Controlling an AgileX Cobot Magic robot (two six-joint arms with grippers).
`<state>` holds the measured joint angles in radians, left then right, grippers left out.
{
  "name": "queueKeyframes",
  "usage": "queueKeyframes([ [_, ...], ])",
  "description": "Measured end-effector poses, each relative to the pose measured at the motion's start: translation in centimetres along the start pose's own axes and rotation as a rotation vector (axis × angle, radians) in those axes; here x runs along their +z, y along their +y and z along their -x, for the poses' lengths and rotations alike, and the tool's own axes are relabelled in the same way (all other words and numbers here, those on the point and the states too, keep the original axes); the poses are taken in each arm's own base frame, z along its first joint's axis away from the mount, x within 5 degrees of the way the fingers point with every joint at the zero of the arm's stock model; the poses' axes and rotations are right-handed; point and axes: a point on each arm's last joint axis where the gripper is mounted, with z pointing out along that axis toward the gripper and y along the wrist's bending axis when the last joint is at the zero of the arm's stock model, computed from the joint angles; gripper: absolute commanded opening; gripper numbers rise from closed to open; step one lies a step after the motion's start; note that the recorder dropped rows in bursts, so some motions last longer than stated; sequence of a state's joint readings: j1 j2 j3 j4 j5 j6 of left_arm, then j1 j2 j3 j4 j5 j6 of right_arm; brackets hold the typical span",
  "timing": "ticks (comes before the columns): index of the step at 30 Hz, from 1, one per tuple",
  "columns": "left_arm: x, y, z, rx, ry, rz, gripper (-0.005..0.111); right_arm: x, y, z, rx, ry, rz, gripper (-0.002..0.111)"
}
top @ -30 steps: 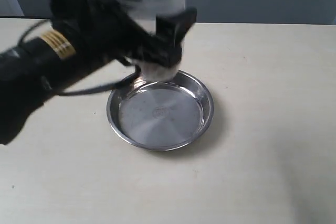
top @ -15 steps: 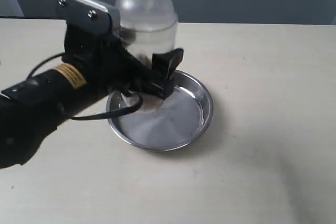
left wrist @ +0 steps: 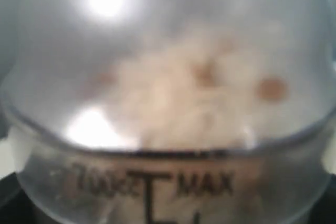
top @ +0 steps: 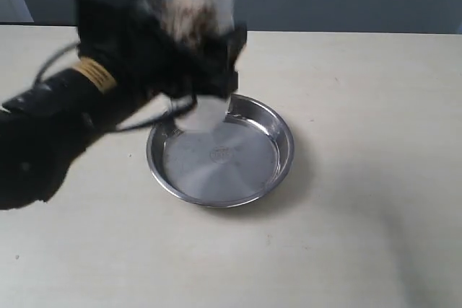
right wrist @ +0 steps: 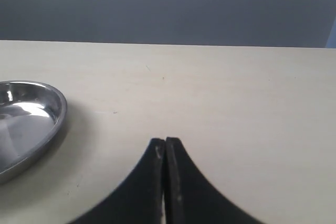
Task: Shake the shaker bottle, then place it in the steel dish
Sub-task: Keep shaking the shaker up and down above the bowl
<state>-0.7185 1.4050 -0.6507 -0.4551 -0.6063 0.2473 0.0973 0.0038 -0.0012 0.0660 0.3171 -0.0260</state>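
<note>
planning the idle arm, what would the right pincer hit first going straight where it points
Likely nothing: ahead of the shut right pincer lies only bare table; the steel dish sits off to the side. Pitch is unclear, so it might graze the table.

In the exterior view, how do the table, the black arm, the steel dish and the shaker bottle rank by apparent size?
1. table
2. black arm
3. steel dish and shaker bottle, too close to rank: the bottle is blurred, cropped and partly hidden.
</note>
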Motion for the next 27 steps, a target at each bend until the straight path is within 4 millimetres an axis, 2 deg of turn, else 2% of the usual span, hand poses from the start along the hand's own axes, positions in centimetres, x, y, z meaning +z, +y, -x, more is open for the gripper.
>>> queueKeyframes([
  [1,0.0,-0.2,-0.6,0.023,0.036,-0.021,0.000,0.0,0.0,0.0,0.000,0.000,0.000,-0.001],
  [2,-0.2,-0.5,-0.2,0.054,0.021,-0.049,0.000,0.0,0.0,0.0,0.000,0.000,0.000,-0.001],
  [3,-0.5,-0.7,0.8,0.069,-0.016,-0.070,0.000,0.0,0.0,0.0,0.000,0.000,0.000,-0.001],
  [5,-1.6,-1.2,4.3,0.074,-0.162,-0.104,0.000,0.0,0.0,0.0,0.000,0.000,0.000,-0.001],
  [7,-1.7,-1.3,5.1,0.061,-0.197,-0.103,0.000,0.0,0.0,0.0,0.000,0.000,0.000,-0.001],
  [9,-0.8,-0.7,2.9,0.041,-0.118,-0.069,0.000,0.0,0.0,0.0,0.000,0.000,0.000,-0.001],
  [11,0.1,-0.4,-0.9,0.045,0.048,-0.052,0.000,0.0,0.0,0.0,0.000,0.000,0.000,-0.001],
  [12,0.2,-0.4,-1.9,0.051,0.105,-0.060,0.000,0.0,0.0,0.0,0.000,0.000,0.000,-0.001],
  [13,0.0,-0.6,-2.0,0.066,0.120,-0.077,0.000,0.0,0.0,0.0,0.000,0.000,0.000,-0.001],
  [15,-0.8,-0.9,0.4,0.076,0.017,-0.110,0.000,0.0,0.0,0.0,0.000,0.000,0.000,-0.001],
  [17,-2.0,-1.1,4.4,0.065,-0.178,-0.123,0.000,0.0,0.0,0.0,0.000,0.000,0.000,-0.001],
  [19,-2.3,-1.0,5.7,0.047,-0.264,-0.112,0.000,0.0,0.0,0.0,0.000,0.000,0.000,-0.001],
  [20,-2.0,-0.8,5.1,0.030,-0.252,-0.096,0.000,0.0,0.0,0.0,0.000,0.000,0.000,-0.001],
  [24,0.2,-0.2,-1.2,-0.075,0.014,-0.033,0.000,0.0,0.0,0.0,0.000,0.000,0.000,-0.001],
  [25,0.1,-0.3,-1.5,-0.071,0.033,-0.046,0.000,0.0,0.0,0.0,0.000,0.000,0.000,-0.001],
  [26,-0.1,-0.5,-1.1,-0.057,0.009,-0.072,0.000,0.0,0.0,0.0,0.000,0.000,0.000,-0.001],
  [27,-0.4,-0.8,0.3,-0.036,-0.060,-0.101,0.000,0.0,0.0,0.0,0.000,0.000,0.000,-0.001],
])
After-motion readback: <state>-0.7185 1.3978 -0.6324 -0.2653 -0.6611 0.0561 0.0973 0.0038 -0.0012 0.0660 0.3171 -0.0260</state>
